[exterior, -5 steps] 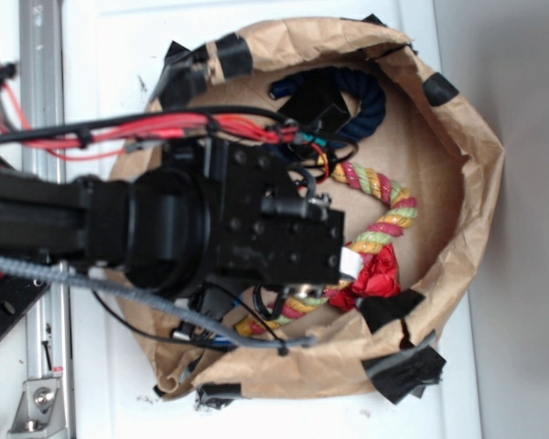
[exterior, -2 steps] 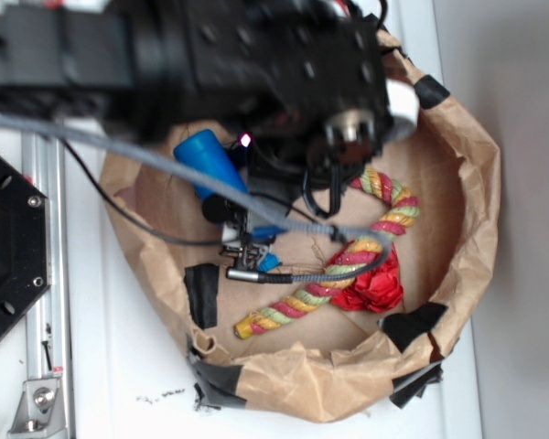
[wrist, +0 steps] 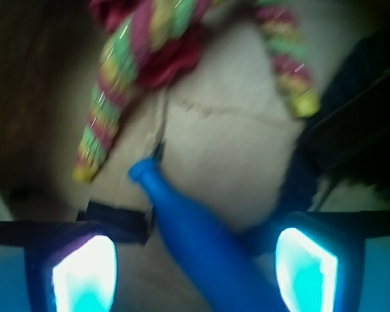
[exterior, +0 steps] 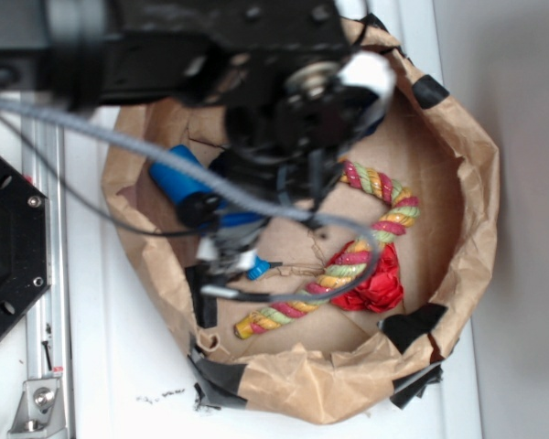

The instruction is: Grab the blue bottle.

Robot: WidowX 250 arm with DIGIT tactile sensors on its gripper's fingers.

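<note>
The blue bottle [wrist: 201, 250] is seen in the wrist view lying on the brown paper floor, between the two fingers of the gripper [wrist: 195, 276], its narrow end pointing away. The fingers [wrist: 84, 276] are spread apart and nothing is clamped. In the exterior view the blue bottle [exterior: 178, 178] lies at the left of the paper basket [exterior: 480, 183], partly hidden by the arm. A multicoloured rope [exterior: 348, 265] and a red crumpled object [exterior: 375, 288] are seen to the right.
</note>
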